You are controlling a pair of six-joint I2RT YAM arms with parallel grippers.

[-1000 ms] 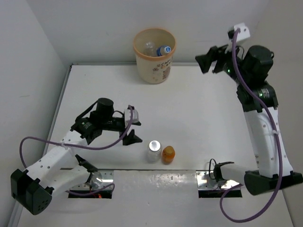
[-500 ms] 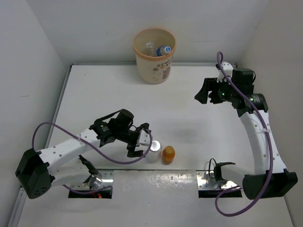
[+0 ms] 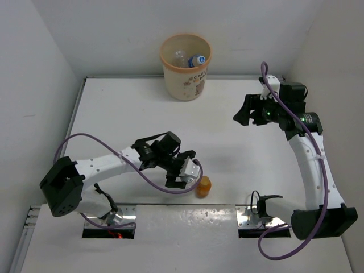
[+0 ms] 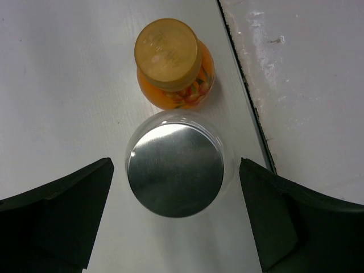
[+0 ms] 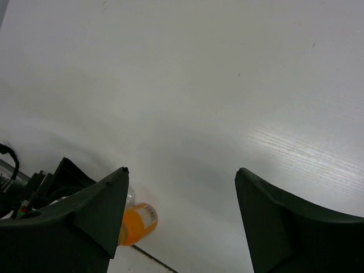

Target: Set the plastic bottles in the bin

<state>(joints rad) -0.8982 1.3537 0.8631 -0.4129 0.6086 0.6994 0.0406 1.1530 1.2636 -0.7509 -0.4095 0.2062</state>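
Observation:
A silvery-topped clear bottle [image 4: 175,169] stands upright on the table, touching a small orange bottle [image 4: 170,62] just beyond it. My left gripper [image 4: 175,166] is open, one finger on each side of the silvery-topped bottle, with gaps on both sides. In the top view my left gripper [image 3: 185,169] covers that bottle, and the orange bottle [image 3: 203,186] stands to its right. The cream bin [image 3: 185,85] stands at the back with blue-labelled bottles [image 3: 196,60] inside. My right gripper [image 3: 248,116] is open and empty, held above the table's right side. The orange bottle also shows in the right wrist view [image 5: 136,223].
A seam in the table [image 4: 244,96] runs just in front of the two bottles. Two metal mounting plates [image 3: 253,216] lie at the near edge. White walls close in the table at the left, back and right.
My left arm has swung right and its open jaws now straddle the silvery-topped bottle. My right arm came down from near the bin a second ago and has held still since.

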